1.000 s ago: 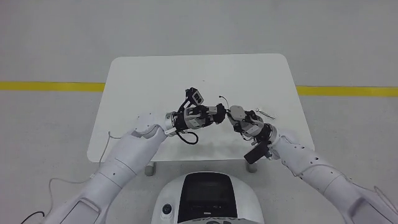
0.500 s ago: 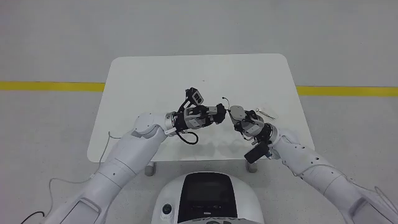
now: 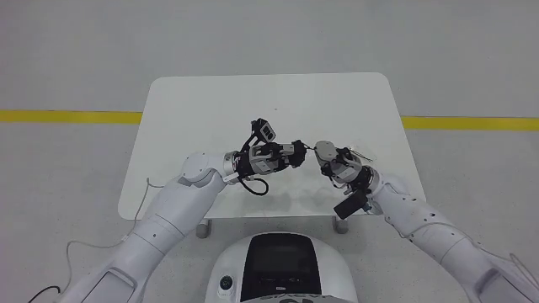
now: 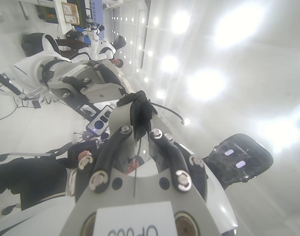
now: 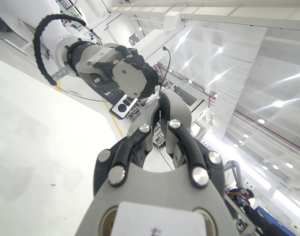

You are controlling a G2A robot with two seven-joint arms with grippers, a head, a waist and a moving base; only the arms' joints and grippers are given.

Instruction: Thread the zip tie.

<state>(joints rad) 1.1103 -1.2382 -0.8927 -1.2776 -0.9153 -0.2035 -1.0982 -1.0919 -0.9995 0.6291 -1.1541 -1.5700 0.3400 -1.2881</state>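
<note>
**Top view.** The left gripper (image 3: 299, 151) and right gripper (image 3: 321, 151) meet tip to tip over the near middle of the table (image 3: 210, 109), almost touching. What they hold is too thin to make out here. The table is white and matte with rounded corners. A thin dark sliver (image 3: 358, 150) lies on it just right of the right gripper. With the tips this close, a small drift of either arm could knock them together.

**Left wrist view.** The left gripper's fingers are pinched together on the zip tie (image 4: 165, 108), a narrow black plastic strap. It runs back between the fingers toward the palm and springs out past the tips in a loose curve. The fingertips are wrapped in black, frayed, cloth-like covers. These likely give a soft grip, but loose threads could snag the strap or hide it.

**Right wrist view.** The right gripper's smooth grey fingers are closed to a slit, and the strap sits in that slit at the tips. From there it rises past the left gripper's covered tips and bends to a small knob (image 5: 164, 48), probably the head. Hard fingers on slick plastic may let the strap slide or swivel. The free length looks whippy, so the head could swing off line and the tiny opening be missed.
</note>
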